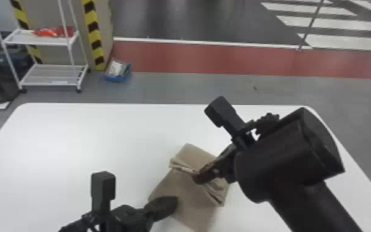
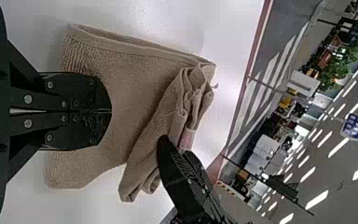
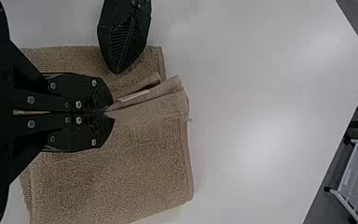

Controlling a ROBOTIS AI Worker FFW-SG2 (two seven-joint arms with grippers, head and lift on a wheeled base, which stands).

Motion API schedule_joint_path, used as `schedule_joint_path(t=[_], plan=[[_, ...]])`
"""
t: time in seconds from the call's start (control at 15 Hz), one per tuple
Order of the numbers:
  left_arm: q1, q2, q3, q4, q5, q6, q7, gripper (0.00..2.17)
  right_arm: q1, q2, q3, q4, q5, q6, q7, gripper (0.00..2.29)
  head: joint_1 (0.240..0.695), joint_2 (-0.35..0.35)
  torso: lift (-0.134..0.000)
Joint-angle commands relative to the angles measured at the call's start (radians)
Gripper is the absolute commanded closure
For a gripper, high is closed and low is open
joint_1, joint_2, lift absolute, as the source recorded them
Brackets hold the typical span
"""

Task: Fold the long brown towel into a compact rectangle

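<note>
The brown towel [image 1: 191, 197] lies folded in layers on the table, with a raised bunched ridge across it. My right gripper [image 1: 196, 179] is at that ridge; in the right wrist view the right gripper [image 3: 109, 112] is shut on a pinched fold of the towel [image 3: 116, 172]. Nearer the robot, my left gripper [image 1: 175, 202] rests over the towel's flat left part. In the left wrist view the left gripper [image 2: 109, 112] has its fingers pressed together above the towel [image 2: 135, 88], with no cloth visible between them.
The white table [image 1: 71, 138] extends around the towel, with its far edge beyond. On the floor behind stand a white shelf rack [image 1: 50, 75] and a blue box [image 1: 117, 72]. The right arm spans the table's right side.
</note>
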Motion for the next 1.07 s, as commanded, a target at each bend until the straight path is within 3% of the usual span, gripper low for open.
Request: schedule_joint_path(t=[0.0, 1.0], plan=[[-0.003, 0.001, 0.001, 0.006, -0.014, 0.0, 0.004, 2.01, 0.006, -0.002, 0.005, -0.011, 0.0, 0.005, 0.003, 1.24, 0.695, -0.111, -0.124], [-0.025, -0.001, -0.003, 0.037, -0.022, 0.006, 0.016, 2.01, 0.053, -0.002, 0.069, -0.085, -0.008, 0.005, 0.003, 1.23, 0.695, -0.061, -0.124]])
